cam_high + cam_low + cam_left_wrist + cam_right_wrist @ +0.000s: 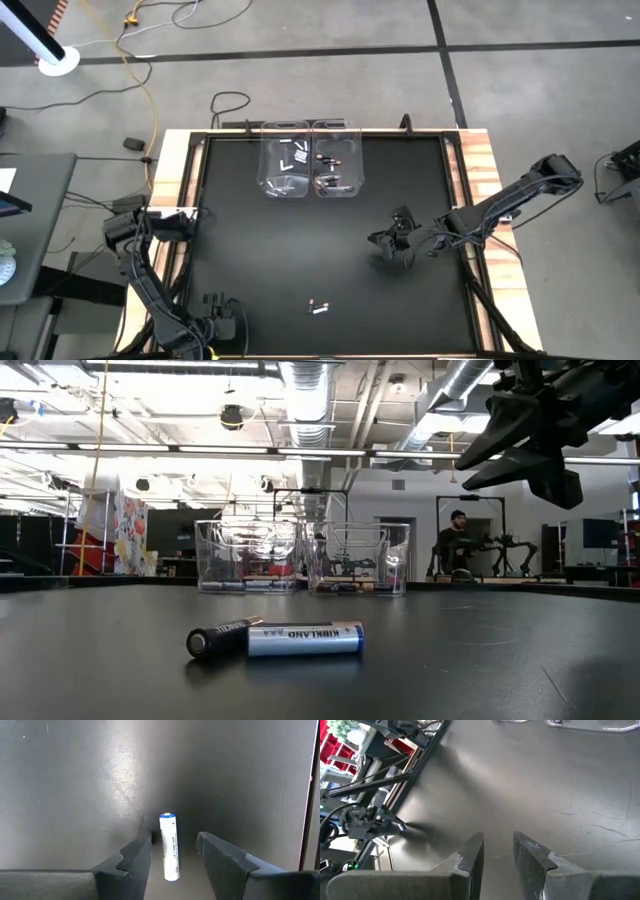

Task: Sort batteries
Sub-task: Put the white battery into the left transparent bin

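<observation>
At the counter's near left corner, the left end effector point(225, 318) hangs low with its fingers moderately wide. In its wrist view a white battery point(169, 847) sits in the gap between them, with clear space on both sides, so nothing is gripped. The battery's long axis runs the same way the fingers point, blue-ringed end farthest from the wrist. It appears to lie on the counter, though from this angle that is not certain, and the overhead view does not show it. If the fingers close, they should meet its slim sides squarely.

Farther right, near the front edge, a dark battery point(222, 638) and a white Kirkland battery point(305, 639) lie touching, both flat. They are apart from both arms and roughly level with the left end effector.

At the far middle of the counter stand two clear bins, side by side. The left bin point(266, 150) holds white batteries. The right bin point(358, 150) holds dark ones with reddish ends.

Right of centre, the right end effector point(395, 245) hovers above bare counter. Its fingers stand a narrow gap apart and hold nothing. No battery lies ahead of it
</observation>
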Robot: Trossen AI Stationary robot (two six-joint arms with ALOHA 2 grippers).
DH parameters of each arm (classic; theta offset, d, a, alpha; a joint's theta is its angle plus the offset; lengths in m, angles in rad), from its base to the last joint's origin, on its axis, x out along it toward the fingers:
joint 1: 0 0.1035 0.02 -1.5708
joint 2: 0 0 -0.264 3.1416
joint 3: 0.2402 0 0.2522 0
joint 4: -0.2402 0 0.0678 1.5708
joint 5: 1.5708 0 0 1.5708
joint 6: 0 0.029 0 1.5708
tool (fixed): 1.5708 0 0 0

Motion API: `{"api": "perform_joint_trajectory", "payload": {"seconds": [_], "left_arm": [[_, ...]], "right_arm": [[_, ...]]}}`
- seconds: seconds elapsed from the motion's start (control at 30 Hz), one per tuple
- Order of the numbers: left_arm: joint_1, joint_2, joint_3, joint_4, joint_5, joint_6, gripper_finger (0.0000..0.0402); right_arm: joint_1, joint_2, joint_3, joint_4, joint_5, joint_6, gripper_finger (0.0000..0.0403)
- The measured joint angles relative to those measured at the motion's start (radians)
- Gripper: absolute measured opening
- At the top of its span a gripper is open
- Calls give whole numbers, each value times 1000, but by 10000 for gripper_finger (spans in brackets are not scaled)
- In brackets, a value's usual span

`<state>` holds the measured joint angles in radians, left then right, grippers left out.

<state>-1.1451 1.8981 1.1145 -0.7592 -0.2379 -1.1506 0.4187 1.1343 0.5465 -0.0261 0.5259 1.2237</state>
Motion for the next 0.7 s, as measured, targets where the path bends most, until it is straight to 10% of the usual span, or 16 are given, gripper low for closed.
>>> {"api": "perform_joint_trajectory", "payload": {"seconds": [0.43, 0.7], "left_arm": [[-1, -6, -2, 3, 0, 40, 27], [10, -5, 12, -17, 2, 46, 23]], "right_arm": [[0, 0, 0, -7, 0, -5, 122], [0, 0, 0, -26, 0, -31, 122]]}}
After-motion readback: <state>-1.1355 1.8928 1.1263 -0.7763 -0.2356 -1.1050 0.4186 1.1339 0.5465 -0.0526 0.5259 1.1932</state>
